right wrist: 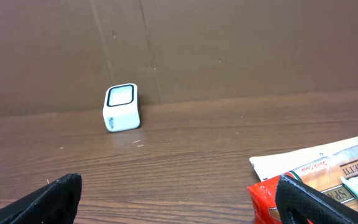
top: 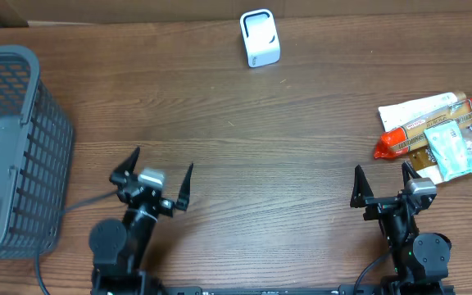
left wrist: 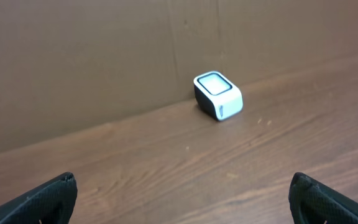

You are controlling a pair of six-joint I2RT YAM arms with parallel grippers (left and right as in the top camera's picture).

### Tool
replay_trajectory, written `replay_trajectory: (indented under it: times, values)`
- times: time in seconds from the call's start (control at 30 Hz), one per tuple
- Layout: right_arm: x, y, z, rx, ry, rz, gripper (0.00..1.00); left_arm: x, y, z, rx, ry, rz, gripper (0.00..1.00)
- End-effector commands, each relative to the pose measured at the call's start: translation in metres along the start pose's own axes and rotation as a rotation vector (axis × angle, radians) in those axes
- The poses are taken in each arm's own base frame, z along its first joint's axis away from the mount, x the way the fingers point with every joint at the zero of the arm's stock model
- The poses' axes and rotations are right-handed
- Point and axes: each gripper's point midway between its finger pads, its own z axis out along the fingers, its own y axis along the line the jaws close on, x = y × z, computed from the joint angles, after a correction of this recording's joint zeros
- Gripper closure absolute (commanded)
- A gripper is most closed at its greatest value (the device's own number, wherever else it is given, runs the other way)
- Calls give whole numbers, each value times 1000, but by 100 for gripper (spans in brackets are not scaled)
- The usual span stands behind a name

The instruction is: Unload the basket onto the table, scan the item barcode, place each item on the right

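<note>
Scanner [top: 260, 38] one, basket [top: 43, 156] one, packets [top: 437, 131] at least three.

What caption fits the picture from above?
Ready to scan: left tool and right tool open, white scanner at the back, packets right, grey basket left.

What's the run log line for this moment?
left gripper: open, empty | right gripper: open, empty | scanner: far side | packets: right, untouched
</note>
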Motion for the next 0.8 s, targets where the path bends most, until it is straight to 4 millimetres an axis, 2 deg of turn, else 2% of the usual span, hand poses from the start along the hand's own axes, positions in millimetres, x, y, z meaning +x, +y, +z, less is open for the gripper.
replay_trajectory:
  times: [0.0, 0.23, 0.4, 0.77]
  values:
    - [1, 0, 0, 2, -7, 1, 0, 21, -7, -4, 8, -14, 57, 0]
    - [1, 0, 0, 2, -7, 1, 0, 59, -15, -8, 17, 25, 50, 0]
    - [1, 0, 0, 2, -7, 1, 0, 46, -12, -11, -1, -33, 35, 0]
    - [1, 0, 0, 2, -7, 1, 0, 47, -12, -11, 0, -29, 34, 0]
